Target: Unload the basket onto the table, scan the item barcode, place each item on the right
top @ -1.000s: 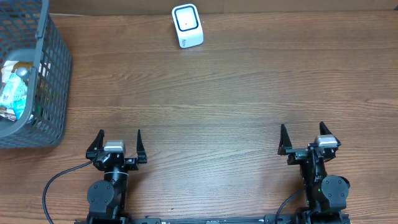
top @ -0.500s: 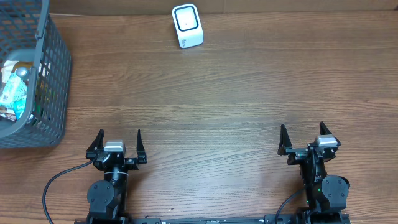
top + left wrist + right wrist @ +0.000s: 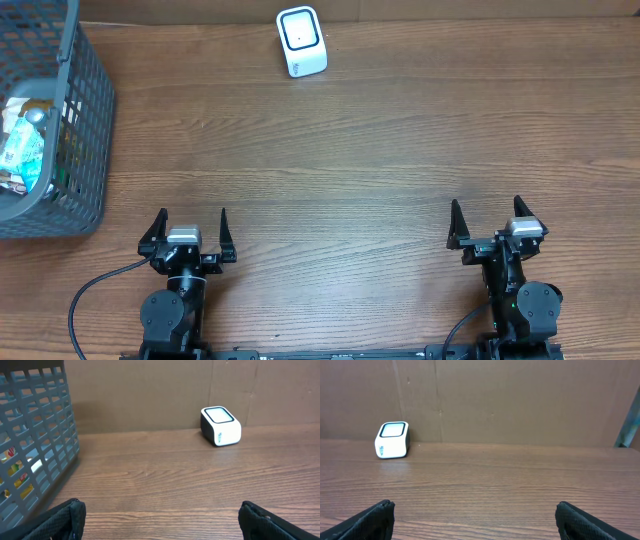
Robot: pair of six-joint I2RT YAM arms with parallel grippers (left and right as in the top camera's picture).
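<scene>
A white barcode scanner with a dark window on top stands at the far edge of the wooden table; it also shows in the left wrist view and the right wrist view. Packaged items lie inside a grey basket at the far left. My left gripper sits open near the front edge with nothing between its fingers. At the front right my right gripper is open and empty too. Both are far from the scanner.
The grey basket's slatted wall fills the left of the left wrist view. A brown cardboard wall runs along the table's far edge. Bare wood lies between the grippers and the scanner.
</scene>
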